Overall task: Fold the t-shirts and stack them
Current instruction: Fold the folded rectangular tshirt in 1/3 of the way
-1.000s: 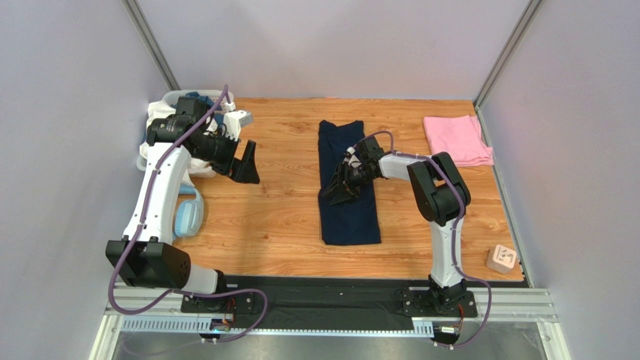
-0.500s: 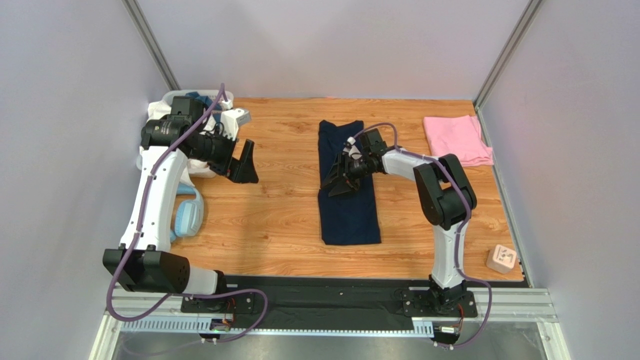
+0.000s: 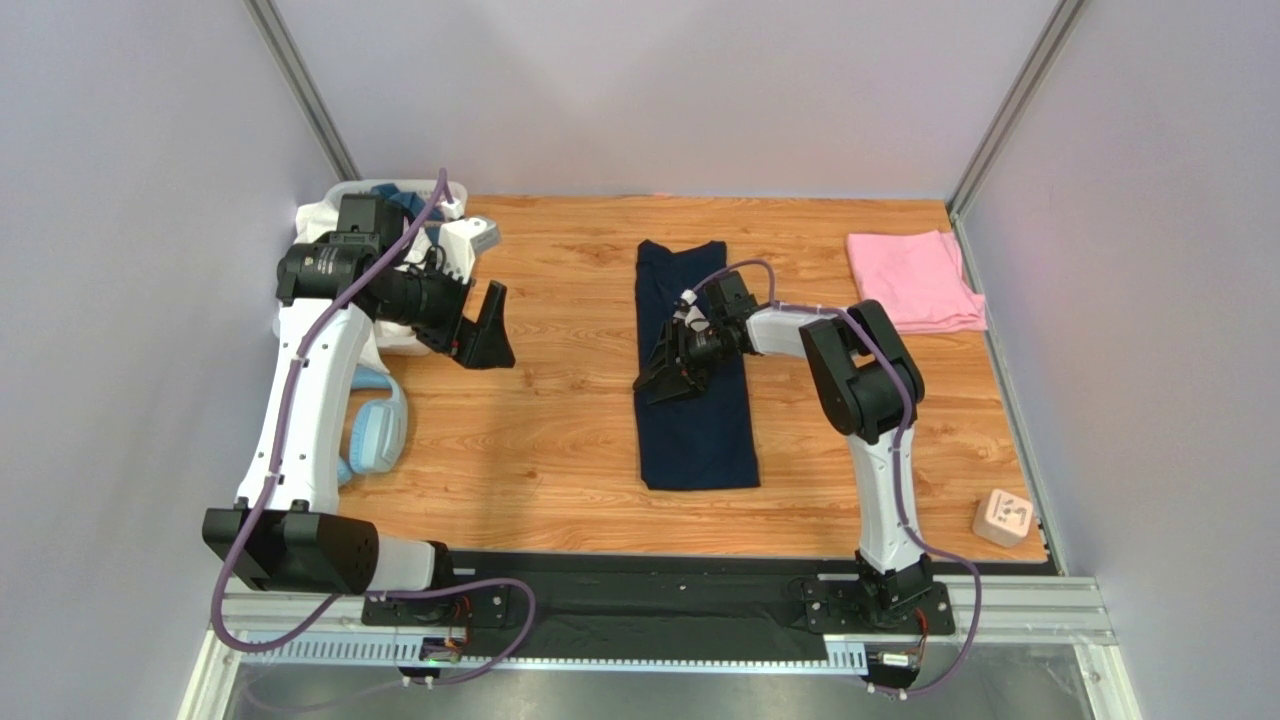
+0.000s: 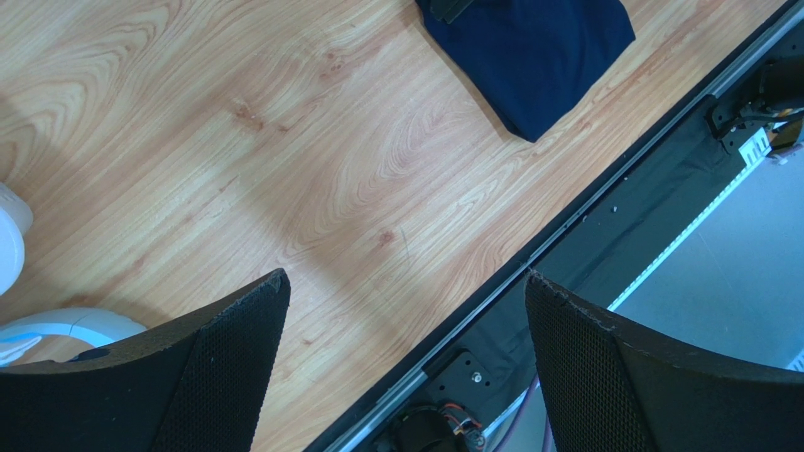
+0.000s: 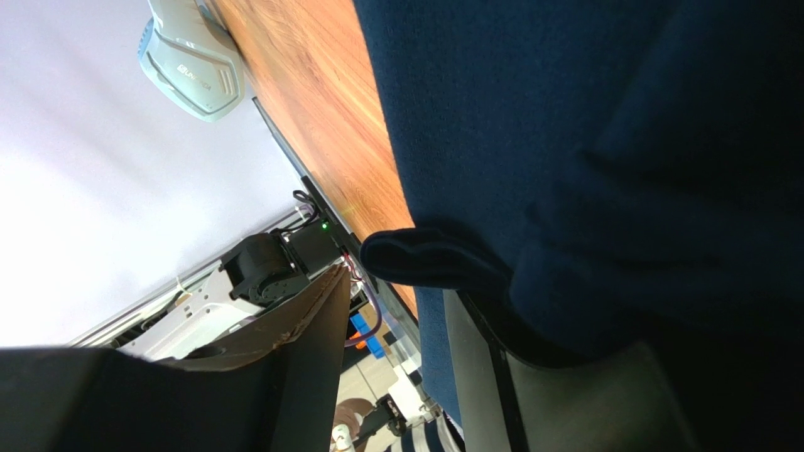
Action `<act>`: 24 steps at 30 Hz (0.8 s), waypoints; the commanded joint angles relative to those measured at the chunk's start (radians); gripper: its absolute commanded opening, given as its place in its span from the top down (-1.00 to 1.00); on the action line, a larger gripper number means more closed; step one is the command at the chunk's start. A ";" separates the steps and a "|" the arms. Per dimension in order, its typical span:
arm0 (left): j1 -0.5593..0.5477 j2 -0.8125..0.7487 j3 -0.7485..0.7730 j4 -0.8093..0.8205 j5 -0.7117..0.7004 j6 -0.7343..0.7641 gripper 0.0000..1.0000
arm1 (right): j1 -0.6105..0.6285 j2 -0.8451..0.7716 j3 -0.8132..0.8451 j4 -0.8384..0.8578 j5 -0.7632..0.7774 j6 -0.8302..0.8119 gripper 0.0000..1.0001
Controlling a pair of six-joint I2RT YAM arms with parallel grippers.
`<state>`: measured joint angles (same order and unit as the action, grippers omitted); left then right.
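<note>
The navy t-shirt (image 3: 696, 405) lies folded into a long strip mid-table. The pink t-shirt (image 3: 914, 279) rests folded at the back right corner. My right gripper (image 3: 670, 372) is low at the navy strip's left edge, jaws partly open. In the right wrist view navy cloth (image 5: 585, 141) drapes over one finger (image 5: 557, 395), while the other finger (image 5: 283, 377) stands apart, with an empty gap at the right gripper (image 5: 401, 311). My left gripper (image 3: 489, 323) hovers open above bare wood at the left. The left wrist view shows the left gripper (image 4: 406, 275) holding nothing and the navy shirt's near end (image 4: 538, 47).
Light-blue headphones (image 3: 376, 428) lie by the left edge, under the left arm. A white bin (image 3: 305, 225) with clothes sits at the back left corner. A small tan block (image 3: 1002, 518) is at the front right. Grey walls enclose the table on three sides.
My right gripper has barely moved, still at the navy strip's left edge. The left arm stayed about where it was, still open.
</note>
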<state>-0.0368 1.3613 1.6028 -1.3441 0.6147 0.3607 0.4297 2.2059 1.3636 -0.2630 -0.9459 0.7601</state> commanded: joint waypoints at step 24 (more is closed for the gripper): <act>0.008 -0.100 -0.072 -0.023 -0.027 0.035 -0.99 | -0.074 -0.143 -0.313 0.056 0.010 -0.091 0.01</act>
<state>-0.0368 1.3045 1.5486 -1.3460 0.5968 0.3691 0.3698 1.9709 1.0687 -0.2867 -0.9028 0.6838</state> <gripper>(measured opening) 0.994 0.494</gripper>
